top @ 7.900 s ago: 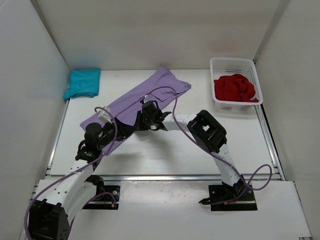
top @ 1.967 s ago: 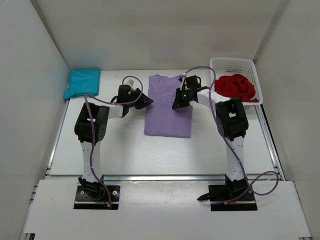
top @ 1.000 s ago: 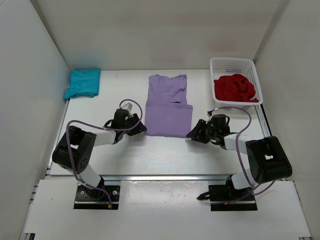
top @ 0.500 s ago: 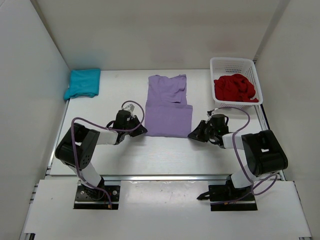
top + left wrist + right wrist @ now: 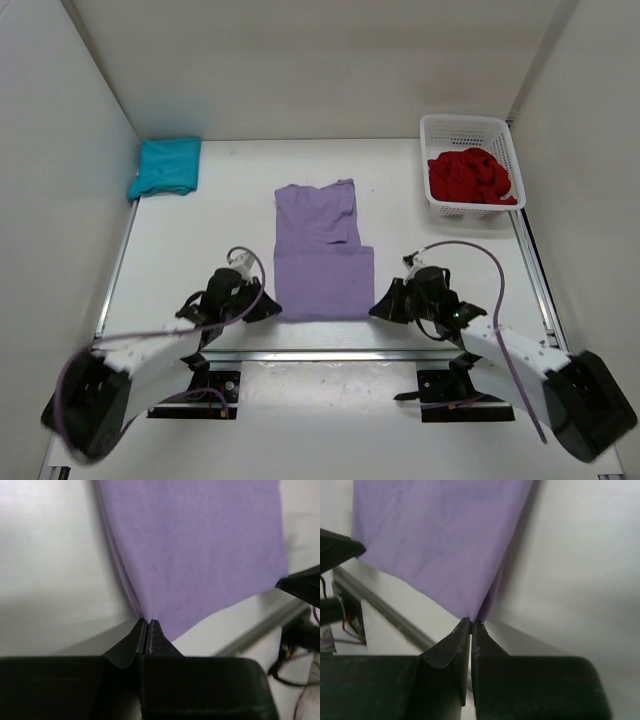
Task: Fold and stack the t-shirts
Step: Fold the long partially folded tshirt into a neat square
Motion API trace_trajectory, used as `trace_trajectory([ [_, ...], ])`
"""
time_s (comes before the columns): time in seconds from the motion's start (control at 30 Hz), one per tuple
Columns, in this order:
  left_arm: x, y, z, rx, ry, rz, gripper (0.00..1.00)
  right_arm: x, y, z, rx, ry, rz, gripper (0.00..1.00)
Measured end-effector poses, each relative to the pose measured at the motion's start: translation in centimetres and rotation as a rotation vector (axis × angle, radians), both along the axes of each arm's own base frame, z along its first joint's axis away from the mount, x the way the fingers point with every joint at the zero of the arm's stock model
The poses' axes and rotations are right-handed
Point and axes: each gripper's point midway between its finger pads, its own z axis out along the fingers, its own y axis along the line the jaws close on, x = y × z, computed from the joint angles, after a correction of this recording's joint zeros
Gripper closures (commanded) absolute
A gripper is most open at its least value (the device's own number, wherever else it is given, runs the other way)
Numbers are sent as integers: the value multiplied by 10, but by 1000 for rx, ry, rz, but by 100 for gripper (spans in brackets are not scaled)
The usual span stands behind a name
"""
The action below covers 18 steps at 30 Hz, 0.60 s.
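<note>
The lavender t-shirt (image 5: 322, 260) lies folded lengthwise in the middle of the table, its near edge close to the front rail. My left gripper (image 5: 268, 308) is shut on its near left corner, seen in the left wrist view (image 5: 146, 621) with the lavender t-shirt (image 5: 200, 550) stretching away. My right gripper (image 5: 378, 308) is shut on the near right corner, seen in the right wrist view (image 5: 471, 621) with the lavender t-shirt (image 5: 440, 535) above. The teal t-shirt (image 5: 166, 166) lies folded at the far left. The red t-shirt (image 5: 470, 176) sits crumpled in the basket.
A white lattice basket (image 5: 467, 131) stands at the far right corner. A metal rail (image 5: 330, 354) runs along the table's front edge just on the near side of my grippers. White walls close in the left, back and right sides.
Both grippers have pulled the lavender t-shirt toward the front edge and slightly left. The arms have drawn back low and close to their bases.
</note>
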Motion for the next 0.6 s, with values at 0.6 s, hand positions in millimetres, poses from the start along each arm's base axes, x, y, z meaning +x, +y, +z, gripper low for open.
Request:
trace_trajectory([
  [0.6, 146, 25, 142, -118, -148, 200, 100, 206, 34, 147, -33, -189, -2, 100],
])
